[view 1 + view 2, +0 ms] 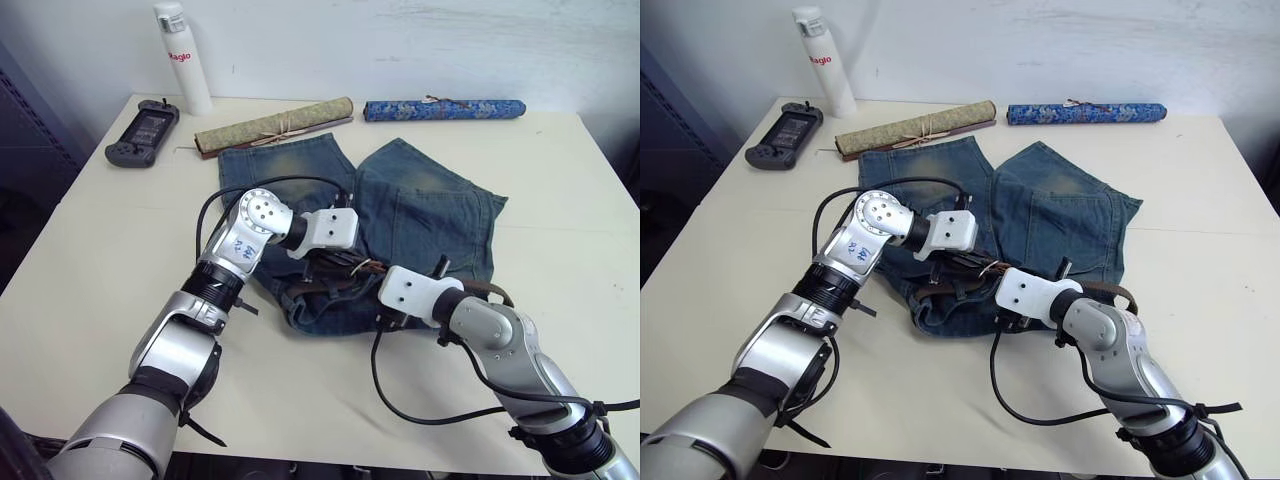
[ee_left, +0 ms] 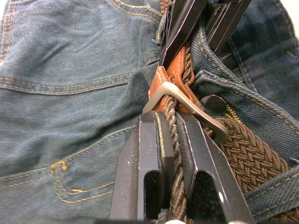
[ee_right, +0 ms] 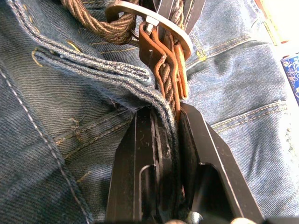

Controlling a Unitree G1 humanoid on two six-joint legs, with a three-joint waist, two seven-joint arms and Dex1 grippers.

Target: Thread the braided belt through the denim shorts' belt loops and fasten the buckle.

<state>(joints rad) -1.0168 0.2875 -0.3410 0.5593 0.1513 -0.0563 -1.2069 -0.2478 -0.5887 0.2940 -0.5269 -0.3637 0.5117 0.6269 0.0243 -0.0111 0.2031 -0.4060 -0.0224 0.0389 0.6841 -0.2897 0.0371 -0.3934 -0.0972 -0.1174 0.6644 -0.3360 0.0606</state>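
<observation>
You are looking at a lab-like test room: a plain white table (image 1: 90, 290) against a bare white wall (image 1: 400, 40), with a handheld controller (image 1: 143, 132) at 11 o'clock.

The left claw (image 2: 174, 140) has its two black fingers (image 2: 152, 158) pinched on a narrow stretch of the brown woven belt (image 2: 247, 154), which runs up between the tips. Just past the tips, the silver buckle (image 2: 187, 100) lies tilted across the belt, with a tan leather piece (image 2: 174, 70) under it. A dark metal button (image 2: 213, 104) sits just beside the buckle. Beyond the buckle, the other claw's black fingers (image 2: 184, 23) reach in and meet the leather piece. The blue denim shorts (image 2: 70, 93) spread under everything, with yellow stitching showing beside the left claw.
</observation>
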